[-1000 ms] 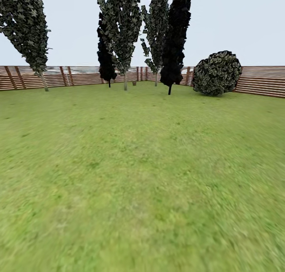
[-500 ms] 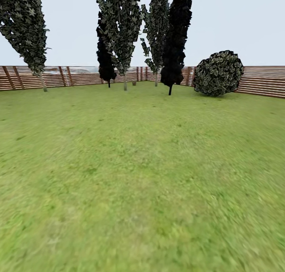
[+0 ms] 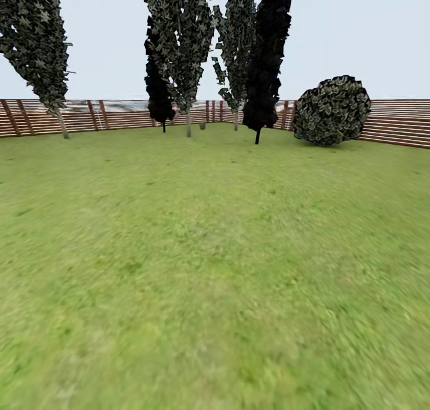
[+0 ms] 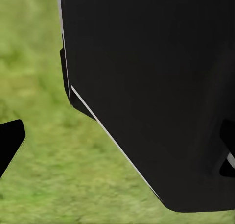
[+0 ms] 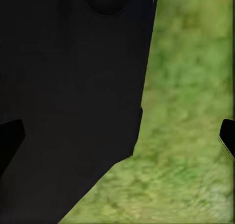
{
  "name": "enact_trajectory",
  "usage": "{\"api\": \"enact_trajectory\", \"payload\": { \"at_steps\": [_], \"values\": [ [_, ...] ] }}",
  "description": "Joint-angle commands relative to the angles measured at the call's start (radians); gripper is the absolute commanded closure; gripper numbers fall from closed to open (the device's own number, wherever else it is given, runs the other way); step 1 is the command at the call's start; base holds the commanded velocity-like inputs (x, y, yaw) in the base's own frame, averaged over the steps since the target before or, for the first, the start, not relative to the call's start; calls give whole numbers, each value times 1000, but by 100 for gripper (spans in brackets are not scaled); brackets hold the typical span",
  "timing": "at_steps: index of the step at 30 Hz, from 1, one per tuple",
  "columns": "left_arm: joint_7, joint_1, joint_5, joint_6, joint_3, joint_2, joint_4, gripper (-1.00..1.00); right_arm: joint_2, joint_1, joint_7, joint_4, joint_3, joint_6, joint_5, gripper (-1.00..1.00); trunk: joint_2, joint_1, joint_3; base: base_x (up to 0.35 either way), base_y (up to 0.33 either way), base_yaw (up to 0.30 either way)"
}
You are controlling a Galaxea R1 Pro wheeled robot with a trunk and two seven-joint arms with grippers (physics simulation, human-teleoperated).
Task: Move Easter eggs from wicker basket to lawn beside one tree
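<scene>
The lawn (image 3: pixel 215 266) stretched wide and mottled green up to a brown slatted fence (image 3: pixel 119 116). In front of that fence stood a cluster of dark-leaved trees (image 3: pixel 179 45), with one more tree (image 3: pixel 37 45) leaning well apart to the cluster's left and a round bush (image 3: pixel 331 111) near the fence to its right. In each wrist view a large black robot body part (image 4: pixel 156 87) hid most of the grass; dark fingertips (image 5: pixel 227 136) showed at the picture edges, so how wide the jaws of either gripper stood could not be told, and nothing was seen held
</scene>
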Motion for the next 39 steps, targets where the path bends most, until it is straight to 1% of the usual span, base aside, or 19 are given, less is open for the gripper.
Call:
{"api": "enact_trajectory", "payload": {
  "at_steps": [1,29,39],
  "values": [
    [-4,0,1,1,1,0,-1,-100,0,-1,1,2,1,1,9,-100,0,1,-1,337,0,0],
    [-4,0,1,1,1,0,-1,-100,0,-2,1,2,1,1,8,-100,0,1,-1,337,0,11],
    [-4,0,1,1,1,0,-1,-100,0,-2,1,2,1,1,8,-100,0,1,-1,337,0,131]
  ]
}}
